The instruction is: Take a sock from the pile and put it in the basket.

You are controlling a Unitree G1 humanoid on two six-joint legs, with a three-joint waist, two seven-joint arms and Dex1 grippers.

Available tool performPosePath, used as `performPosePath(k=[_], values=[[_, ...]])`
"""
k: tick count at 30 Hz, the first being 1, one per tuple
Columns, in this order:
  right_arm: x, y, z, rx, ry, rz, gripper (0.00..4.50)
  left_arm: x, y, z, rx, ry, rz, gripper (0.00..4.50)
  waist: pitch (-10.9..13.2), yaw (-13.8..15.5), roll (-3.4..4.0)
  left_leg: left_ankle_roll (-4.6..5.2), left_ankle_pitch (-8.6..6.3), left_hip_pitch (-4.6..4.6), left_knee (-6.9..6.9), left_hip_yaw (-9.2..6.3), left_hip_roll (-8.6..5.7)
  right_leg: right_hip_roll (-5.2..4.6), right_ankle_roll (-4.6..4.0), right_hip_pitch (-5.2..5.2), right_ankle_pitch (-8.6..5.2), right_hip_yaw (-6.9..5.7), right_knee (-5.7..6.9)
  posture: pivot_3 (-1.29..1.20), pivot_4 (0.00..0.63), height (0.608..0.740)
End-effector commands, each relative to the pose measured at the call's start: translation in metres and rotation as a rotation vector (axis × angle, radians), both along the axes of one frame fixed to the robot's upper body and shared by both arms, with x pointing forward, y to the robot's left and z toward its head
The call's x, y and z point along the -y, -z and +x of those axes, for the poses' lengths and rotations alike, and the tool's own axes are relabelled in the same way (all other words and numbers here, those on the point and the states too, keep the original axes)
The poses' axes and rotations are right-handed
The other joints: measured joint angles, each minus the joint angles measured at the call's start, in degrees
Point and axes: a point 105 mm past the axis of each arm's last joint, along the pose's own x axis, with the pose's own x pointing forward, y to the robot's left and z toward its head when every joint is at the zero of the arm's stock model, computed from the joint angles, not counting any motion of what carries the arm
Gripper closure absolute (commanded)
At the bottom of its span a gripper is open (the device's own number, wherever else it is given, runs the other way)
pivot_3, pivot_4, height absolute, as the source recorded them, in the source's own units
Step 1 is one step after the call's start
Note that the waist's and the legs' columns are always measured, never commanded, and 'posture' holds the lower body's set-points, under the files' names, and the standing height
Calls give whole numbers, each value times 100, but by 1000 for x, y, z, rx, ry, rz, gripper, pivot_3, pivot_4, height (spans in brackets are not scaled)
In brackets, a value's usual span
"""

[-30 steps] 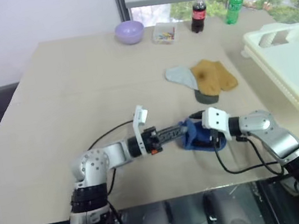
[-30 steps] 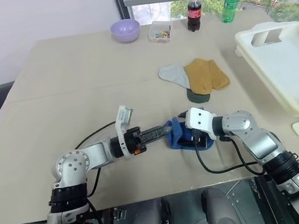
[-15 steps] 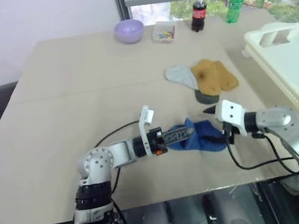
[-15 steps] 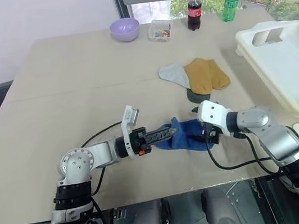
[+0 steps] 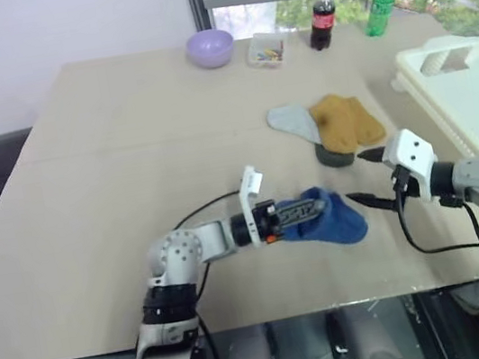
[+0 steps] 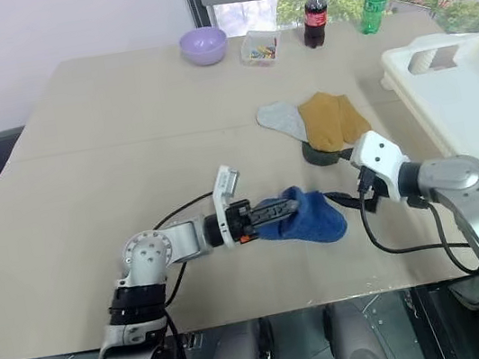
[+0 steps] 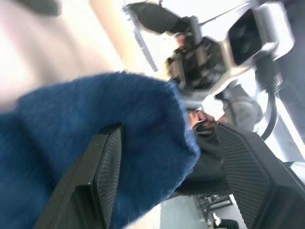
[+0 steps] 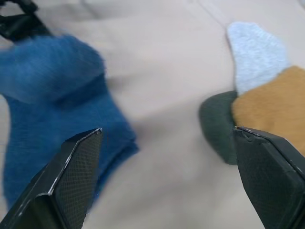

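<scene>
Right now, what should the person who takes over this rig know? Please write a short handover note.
Left gripper: open over one end of the blue sock, not holding it; the sock lies on the table.
Right gripper: open, empty, beside the sock's free end.
Pile: grey, mustard and dark green socks behind the grippers.
Basket: at the table's right edge.
Done: sock taken from pile.
Left: grip it, carry it to the basket and release.

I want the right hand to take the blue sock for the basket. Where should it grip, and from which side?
Probably the sock's free end, which trails flat on the table toward the open right hand. The left hand is open over the other end, so come in low from the robot's right.
</scene>
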Motion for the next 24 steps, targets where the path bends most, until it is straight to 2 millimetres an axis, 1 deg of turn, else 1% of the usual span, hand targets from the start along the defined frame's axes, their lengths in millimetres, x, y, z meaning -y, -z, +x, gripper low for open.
performPosePath(k=[1,2,6,11,13,15,16,18,20,22,24], values=[[-2,-19,-2,56,7,50,43,7,-5,-1,23,25,-23,1210,0,-3,0,0,0,0,0,0,0,0,0,0,0,0,0,0,150,729],[-3,-20,-3,56,6,62,43,7,-5,-1,23,25,-23,1210,0,-2,0,0,0,0,0,0,0,0,0,0,0,0,0,0,150,729],[-17,-28,-6,41,-17,142,43,7,-1,1,15,23,-20,1210,0,1,0,0,0,0,0,-3,1,1,2,0,-1,-1,0,0,150,729],[-29,-22,-11,-2,-40,180,43,7,1,4,11,14,-22,1210,0,27,0,0,0,-1,0,-2,0,0,1,0,-1,-1,-2,0,150,729],[-33,-13,-11,-30,-42,184,43,8,1,6,9,7,-33,1210,0,27,0,0,0,-1,0,-3,0,0,0,0,0,-1,-2,0,150,729],[-35,4,-11,-67,-44,144,43,8,-2,8,12,1,-55,1210,0,27,0,0,0,-1,0,-4,1,1,0,0,0,-2,-2,0,150,729],[-35,10,-12,-85,-42,138,43,8,-4,8,16,0,-66,1210,0,27,0,0,0,-1,0,-5,1,1,0,0,0,-3,-2,0,150,729],[-29,25,-11,-130,-12,114,43,5,-10,10,25,-7,-89,1210,0,36,0,0,0,-3,0,-4,0,0,0,1,0,-3,-2,0,150,729],[-16,47,-13,-194,16,44,43,-6,-16,12,44,-25,-106,1210,0,37,0,0,0,-4,0,-3,-1,-1,0,0,0,-2,-4,0,150,729],[-7,58,-14,-217,29,-9,43,-14,-17,14,54,-49,-99,1210,0,30,1,0,0,-4,0,-3,-1,-1,0,0,0,-2,-4,0,150,729],[-1,65,-14,-224,37,-37,43,-29,-13,21,61,-100,-60,1210,-1,12,2,0,0,2,0,-3,1,1,2,1,-1,-2,-3,0,150,729]])
